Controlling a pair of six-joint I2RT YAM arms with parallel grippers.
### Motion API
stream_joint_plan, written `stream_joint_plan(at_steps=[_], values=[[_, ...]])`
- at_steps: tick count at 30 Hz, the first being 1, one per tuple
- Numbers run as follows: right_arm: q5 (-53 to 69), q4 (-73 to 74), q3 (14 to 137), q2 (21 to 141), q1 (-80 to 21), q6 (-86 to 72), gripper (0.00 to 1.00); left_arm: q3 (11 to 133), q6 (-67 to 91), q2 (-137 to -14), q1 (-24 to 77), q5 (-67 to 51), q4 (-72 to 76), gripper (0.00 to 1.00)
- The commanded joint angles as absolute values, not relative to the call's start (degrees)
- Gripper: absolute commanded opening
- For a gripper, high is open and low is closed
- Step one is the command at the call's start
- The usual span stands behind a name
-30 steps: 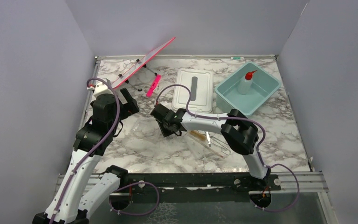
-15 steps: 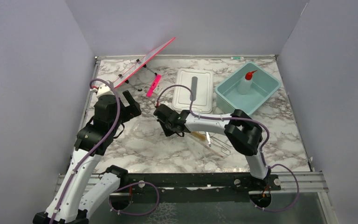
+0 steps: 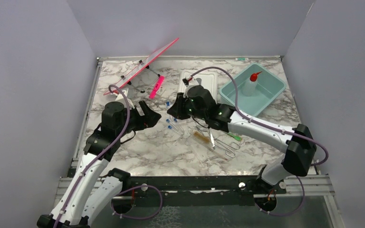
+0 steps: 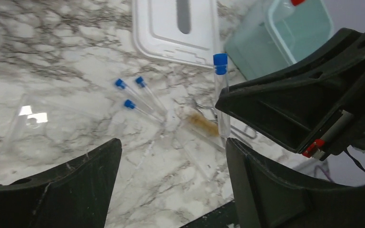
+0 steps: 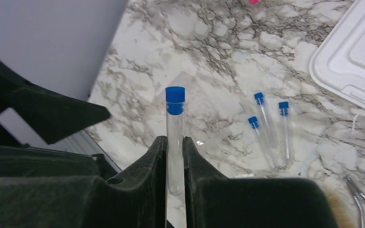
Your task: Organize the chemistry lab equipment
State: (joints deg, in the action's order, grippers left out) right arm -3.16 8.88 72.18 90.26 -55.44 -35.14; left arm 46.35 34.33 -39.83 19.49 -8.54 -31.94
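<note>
The right end effector [image 5: 175, 148] clamps one clear blue-capped tube [image 5: 175, 116], cap end poking out, above the marble tabletop [image 5: 209, 42], where three more tubes [image 5: 267, 135] lie near the white lid [image 5: 356, 61], while the left end effector [image 4: 173, 147] stands open.

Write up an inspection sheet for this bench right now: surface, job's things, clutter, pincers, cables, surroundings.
Surface: marble table, no spills seen.
Job's things: one blue-capped tube clamped in the right pincer; three loose tubes lying on the table; brush, tweezers, wire clamp and green-tipped stick grouped beside them; squeeze bottle standing in the teal tub.
Clutter: white lid lying flat; pink-edged clear stand tilted at the back left.
Pincers: right pincer shut on the tube; left pincer open, holding nothing.
Cables: purple cables run along both arms; one arcs above the lid.
Surroundings: plain walls on three sides.
</note>
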Motion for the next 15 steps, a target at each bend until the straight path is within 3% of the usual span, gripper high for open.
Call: stream_joint_plan(at_steps=[1,10,15], values=[[-0.64,3.16,69.38,85.57,-55.45,-45.35,0.16,44.58,38.16,-41.89,19.25,-24.09,-18.27,0.79],[1.76,3.52,71.81,82.85,-52.97,-51.81,0.18,40.58,48.35,-44.96,19.25,-33.83,-0.52,0.60],[1.64,2.97,71.98,82.62,-52.48,-53.70,0.18,40.49,48.52,-46.48,19.25,-34.93,-0.26,0.47]])
